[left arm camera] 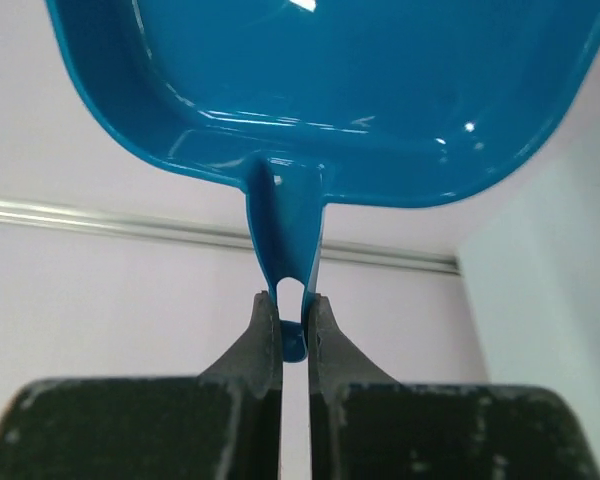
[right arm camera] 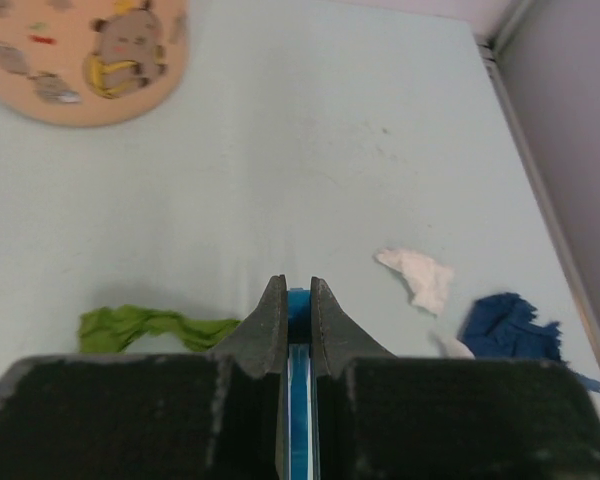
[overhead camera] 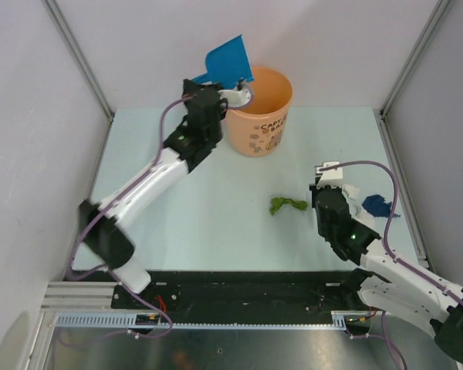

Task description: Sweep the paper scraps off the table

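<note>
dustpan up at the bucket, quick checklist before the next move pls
1. left gripper shut on the dustpan by its handle: ok
2. dustpan raised at the orange bucket rim: ok
3. dustpan emptied: cannot tell
4. right gripper shut on the thin blue handle: ok
5. table free of scraps: not ok; green scrap, white scrap and blue scrap lie near the right gripper

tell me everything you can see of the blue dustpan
The dustpan is glossy blue plastic: a shallow tray with rounded corners and a raised rim, plus a thin flat handle. The left fingers pinch the handle's end. It is held up, tilted, over the far rim of the orange bucket.
</note>
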You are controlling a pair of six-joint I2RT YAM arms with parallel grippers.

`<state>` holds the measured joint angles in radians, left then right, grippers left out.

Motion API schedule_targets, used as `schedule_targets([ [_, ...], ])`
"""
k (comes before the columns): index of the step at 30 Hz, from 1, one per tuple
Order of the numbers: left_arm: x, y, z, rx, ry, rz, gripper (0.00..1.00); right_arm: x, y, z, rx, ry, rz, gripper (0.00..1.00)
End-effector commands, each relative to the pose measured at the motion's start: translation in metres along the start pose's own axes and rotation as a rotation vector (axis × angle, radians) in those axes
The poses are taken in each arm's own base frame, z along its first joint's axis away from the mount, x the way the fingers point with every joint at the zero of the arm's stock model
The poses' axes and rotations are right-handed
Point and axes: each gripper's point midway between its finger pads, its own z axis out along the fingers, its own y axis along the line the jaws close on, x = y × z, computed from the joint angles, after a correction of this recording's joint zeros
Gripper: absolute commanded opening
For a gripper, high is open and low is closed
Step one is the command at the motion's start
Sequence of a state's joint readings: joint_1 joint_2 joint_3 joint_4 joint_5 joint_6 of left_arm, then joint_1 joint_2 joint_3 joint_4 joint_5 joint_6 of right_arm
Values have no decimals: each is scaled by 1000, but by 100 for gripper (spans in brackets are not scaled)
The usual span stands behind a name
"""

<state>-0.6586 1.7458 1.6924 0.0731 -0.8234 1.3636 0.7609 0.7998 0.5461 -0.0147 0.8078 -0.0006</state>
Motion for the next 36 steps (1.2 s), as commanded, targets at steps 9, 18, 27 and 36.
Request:
schedule_targets([
  [9,93,-240,-177,988,-58,3,0,10,-2,51,29,4,51,0],
  [18,116,-320,-200,1211,53,125,0,37,22,57,-57,69,54,0],
  [27,114,-366,-210,1339,111,183,0,51,58,52,-165,92,73,0],
  [36,109,-374,-213,1381,112,180,0,10,144,26,-451,-32,167,0],
])
